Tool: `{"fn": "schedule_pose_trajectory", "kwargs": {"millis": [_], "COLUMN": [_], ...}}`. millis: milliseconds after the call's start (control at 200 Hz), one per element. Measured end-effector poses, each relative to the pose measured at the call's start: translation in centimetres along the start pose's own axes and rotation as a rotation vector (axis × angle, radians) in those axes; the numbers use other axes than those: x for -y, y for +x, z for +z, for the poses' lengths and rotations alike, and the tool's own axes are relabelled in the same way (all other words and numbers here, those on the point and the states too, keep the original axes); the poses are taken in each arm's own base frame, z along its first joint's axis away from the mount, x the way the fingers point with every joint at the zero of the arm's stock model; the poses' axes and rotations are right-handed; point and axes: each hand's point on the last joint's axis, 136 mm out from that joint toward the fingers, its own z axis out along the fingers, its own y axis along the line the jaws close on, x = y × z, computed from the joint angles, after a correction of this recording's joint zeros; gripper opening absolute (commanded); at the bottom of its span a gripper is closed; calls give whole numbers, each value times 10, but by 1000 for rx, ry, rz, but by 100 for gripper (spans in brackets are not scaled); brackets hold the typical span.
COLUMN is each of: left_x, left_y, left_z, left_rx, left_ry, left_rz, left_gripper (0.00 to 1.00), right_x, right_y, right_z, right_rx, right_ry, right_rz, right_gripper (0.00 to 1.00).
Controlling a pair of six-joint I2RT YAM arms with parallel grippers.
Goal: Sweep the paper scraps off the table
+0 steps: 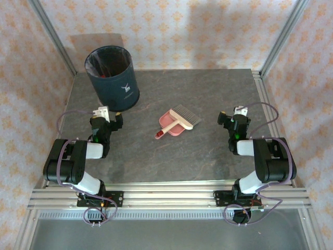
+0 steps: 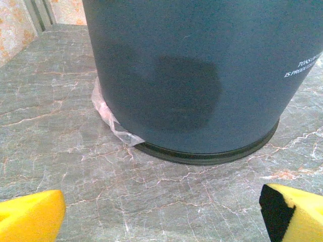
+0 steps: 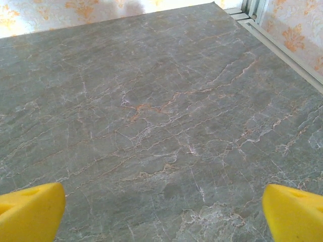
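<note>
from above, the paper scraps [image 1: 103,74] we can make out are a few reddish flecks inside the dark bin [image 1: 118,89] at 10 o'clock of the surface [image 1: 197,156]; they are too small to be sure of. we judge them light, thin and limp. they lie too flat to pinch and drift easily, so they are better pushed than picked. the tools for that lie near the centre: a pink dustpan [image 1: 169,124] with a grey-bristled brush [image 1: 186,116] against it. we would take each by its handle, which points toward 7 o'clock.

the left end effector [image 2: 161,217] is released, fingers wide with nothing between them, close to the bin's base. a fold of clear liner [image 2: 108,118] pokes out there. the right end effector [image 3: 161,214] at 3 o'clock is likewise released, over marbled stone. silver rails [image 1: 270,112] edge the 3 and 6 o'clock sides, so wide swings there risk a knock. the best room lies between the arms and toward 1 o'clock.
</note>
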Motion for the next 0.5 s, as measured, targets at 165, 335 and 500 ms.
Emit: {"fn": "schedule_pose_trajectory", "kwargs": {"millis": [165,335,500], "left_x": [3,7,7], "left_y": [0,1,2], "left_z": [1,2,2], "left_rx": [-10,-15,-18], "left_ry": [14,29,31], "left_rz": [19,32,32], "left_gripper": [100,100,100], "right_x": [0,0,0], "right_y": [1,2,2], "right_z": [0,0,0], "right_rx": [-4,-7,-7], "right_ry": [1,1,1], "right_rz": [-1,-1,-1], "right_gripper": [99,99,99]}}
